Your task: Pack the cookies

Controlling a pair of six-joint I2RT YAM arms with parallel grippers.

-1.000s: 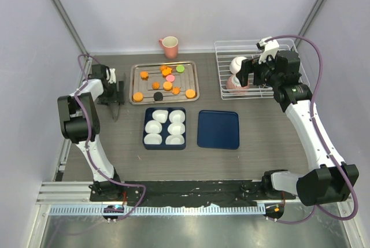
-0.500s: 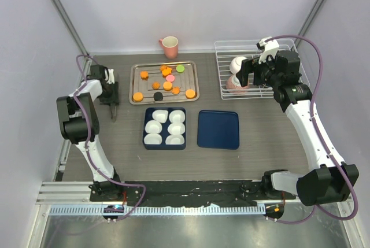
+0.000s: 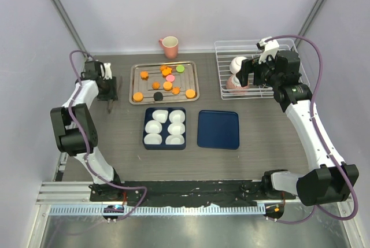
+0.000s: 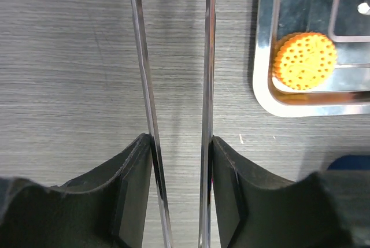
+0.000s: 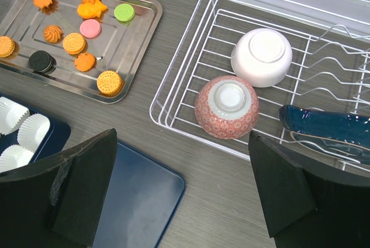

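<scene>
The left tool [image 4: 180,139] pinches a pair of tongs [image 4: 208,57], its two thin blades a gap apart over the tabletop [image 4: 69,57], just beside the tray [image 4: 261,80]. The right tool [image 5: 184,173] is spread wide near the rack [image 5: 185,57]. The cookies [image 3: 167,85] lie scattered on the tray.

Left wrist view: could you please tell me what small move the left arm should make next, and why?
Probably lift slightly and swing right toward the tray. The left claw is pressed against both blades of the metal tongs, which lie over bare table, while the nearest orange cookie sits to their right in the tray's corner.
</scene>
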